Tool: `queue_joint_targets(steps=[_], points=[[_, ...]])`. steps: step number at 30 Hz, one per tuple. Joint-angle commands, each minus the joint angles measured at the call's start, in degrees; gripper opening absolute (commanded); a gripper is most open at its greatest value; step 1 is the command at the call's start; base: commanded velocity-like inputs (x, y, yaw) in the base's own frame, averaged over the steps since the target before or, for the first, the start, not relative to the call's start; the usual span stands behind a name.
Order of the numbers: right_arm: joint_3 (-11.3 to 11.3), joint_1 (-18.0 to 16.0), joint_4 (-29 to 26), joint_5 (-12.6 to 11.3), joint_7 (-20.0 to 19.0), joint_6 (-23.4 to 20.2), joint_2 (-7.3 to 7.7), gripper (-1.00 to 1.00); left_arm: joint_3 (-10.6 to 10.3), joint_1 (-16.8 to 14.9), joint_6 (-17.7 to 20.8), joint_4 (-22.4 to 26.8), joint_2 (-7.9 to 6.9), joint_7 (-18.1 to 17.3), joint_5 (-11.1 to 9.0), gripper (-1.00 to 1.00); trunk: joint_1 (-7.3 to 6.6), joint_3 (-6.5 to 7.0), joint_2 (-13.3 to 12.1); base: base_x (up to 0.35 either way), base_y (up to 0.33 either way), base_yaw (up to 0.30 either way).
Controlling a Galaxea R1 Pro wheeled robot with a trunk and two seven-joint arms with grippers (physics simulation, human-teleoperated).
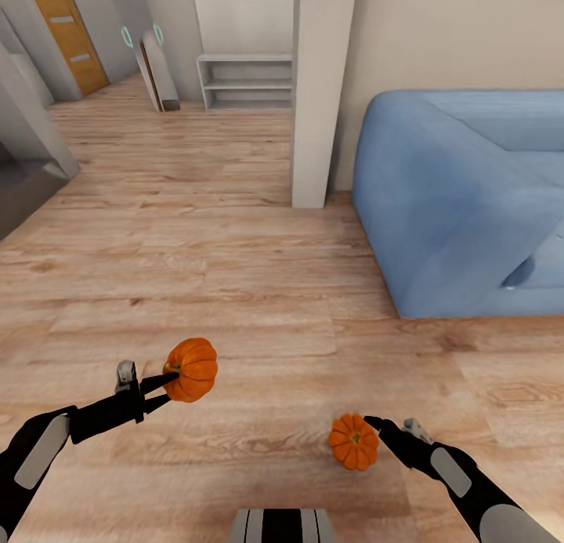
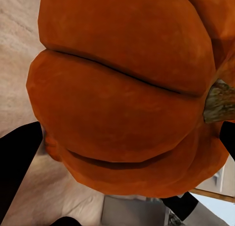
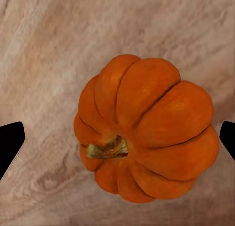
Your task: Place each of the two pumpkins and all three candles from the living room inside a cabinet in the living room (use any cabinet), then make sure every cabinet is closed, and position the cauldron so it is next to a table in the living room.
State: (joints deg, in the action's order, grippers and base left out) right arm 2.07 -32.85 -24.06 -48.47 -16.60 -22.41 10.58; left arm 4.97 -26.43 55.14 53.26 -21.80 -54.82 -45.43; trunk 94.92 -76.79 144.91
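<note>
- L arm's black pincer [image 1: 166,386] clamps a bright-orange ribbed pumpkin [image 1: 192,368], held off the pale wood-plank floor [image 1: 235,292], stem end turned toward the pincer side.
- Seen from the L wrist cam, that same pumpkin [image 2: 127,99] sits right up against the lens, its brown-green stem [image 2: 220,101] poking out at one edge, dark fingertips [image 2: 17,157] flanking it.
- R arm's black pincer [image 1: 374,433] sits against a second orange ribbed pumpkin [image 1: 353,442], stem facing up; head cam can't settle whether it's gripped or just touched.
- R wrist cam: second pumpkin [image 3: 147,128] centred between two black fingertips [image 3: 10,143] that stand wide apart, neither touching the rind (so released, not clenched). Wood grain under it; whether it rests on the floor or not, can't tell.
- The two pumpkins lie well apart, one per arm, both in front of the robot's grey-and-black trunk [image 1: 282,525].
- Bkgd: big blue fabric sofa [image 1: 462,198] at R, white square pillar [image 1: 317,96] just beside its corner, low pale-grey open shelf unit [image 1: 247,81] against the far wall, orange-wood door [image 1: 69,30] at far L.
</note>
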Motion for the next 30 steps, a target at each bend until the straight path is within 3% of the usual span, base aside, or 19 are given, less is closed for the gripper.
queue_joint_targets(steps=[1,7,26,30], points=[[0.21,-0.02,-0.02,-0.39,-0.01,-0.16,0.05,1.0,0.04,-0.02,0.23,0.0,0.0,-0.13,0.0,-1.0,0.01,-0.04,0.01,0.077,0.007,0.0],[0.21,-0.02,0.01,-0.39,0.13,-0.1,0.05,1.0,0.04,-0.02,0.23,0.0,0.0,-0.14,-0.05,-1.0,0.01,-0.04,0.01,0.02,0.002,0.0],[0.3,-0.02,-0.08,-0.21,0.96,0.07,-0.01,1.0,0.04,-0.02,0.23,0.02,0.0,-0.18,-0.01,-1.0,0.5,-4.25,0.27,0.0,0.0,0.0],[2.02,-0.1,-0.07,-0.23,0.96,1.65,-0.03,1.0,0.04,-0.02,0.23,0.07,0.0,-0.17,-0.01,-1.0,0.6,-5.13,0.32,0.0,0.0,0.0]])
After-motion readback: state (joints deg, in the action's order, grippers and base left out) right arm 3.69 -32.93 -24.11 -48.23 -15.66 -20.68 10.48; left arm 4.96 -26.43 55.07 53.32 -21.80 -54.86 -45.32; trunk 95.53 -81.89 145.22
